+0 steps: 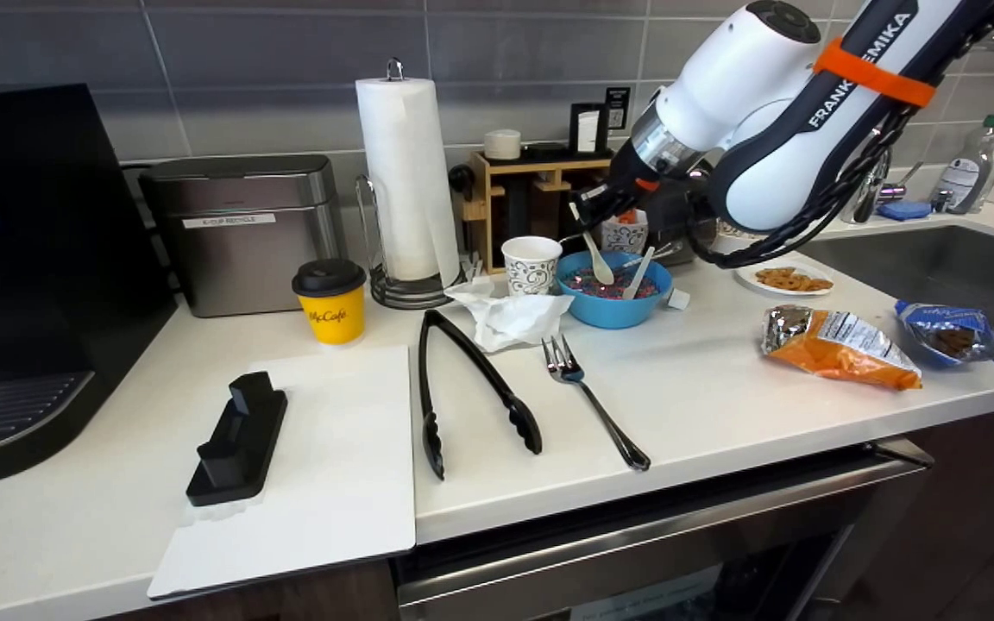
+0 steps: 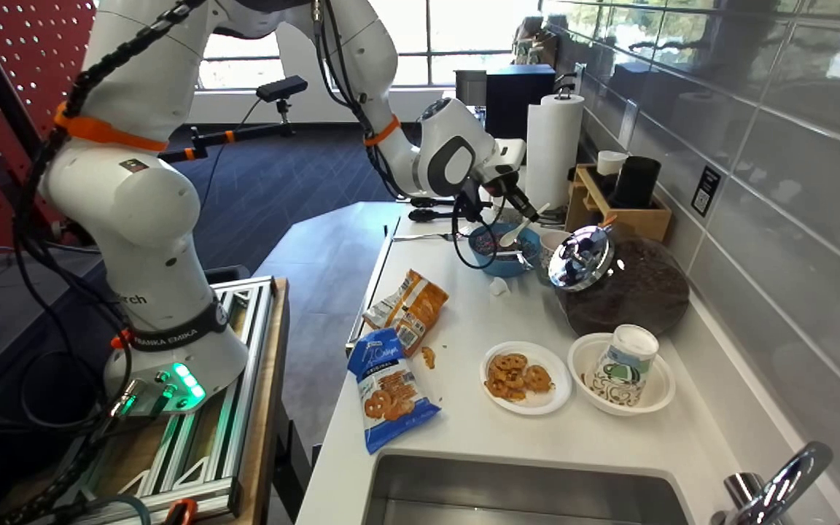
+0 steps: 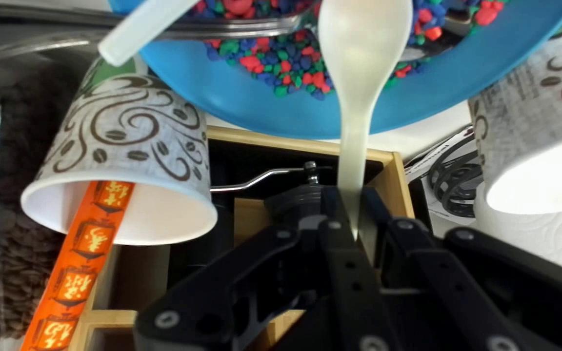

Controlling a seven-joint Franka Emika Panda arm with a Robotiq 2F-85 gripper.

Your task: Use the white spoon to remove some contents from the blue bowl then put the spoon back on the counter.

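Observation:
My gripper (image 3: 352, 209) is shut on the handle end of the white spoon (image 3: 363, 53). The spoon's head points down into the blue bowl (image 3: 266, 109), over small red, blue and green pieces; I see none on the head, and cannot tell if it touches them. In an exterior view the spoon (image 1: 600, 266) is tilted inside the bowl (image 1: 609, 310), with the gripper (image 1: 581, 216) above the back rim. The spoon (image 2: 511, 237) and bowl (image 2: 502, 268) also show in an exterior view (image 2: 533, 213) below the gripper. The bowl stands on the white counter (image 1: 695, 379).
Another white utensil (image 1: 638, 274) and metal utensils (image 3: 232, 28) lean in the bowl. White cups (image 1: 531, 263) stand close by, one with an orange stick (image 3: 86, 243). A napkin (image 1: 510, 321), black tongs (image 1: 471, 349), silver fork (image 1: 592, 397) and snack bags (image 1: 842, 345) lie in front.

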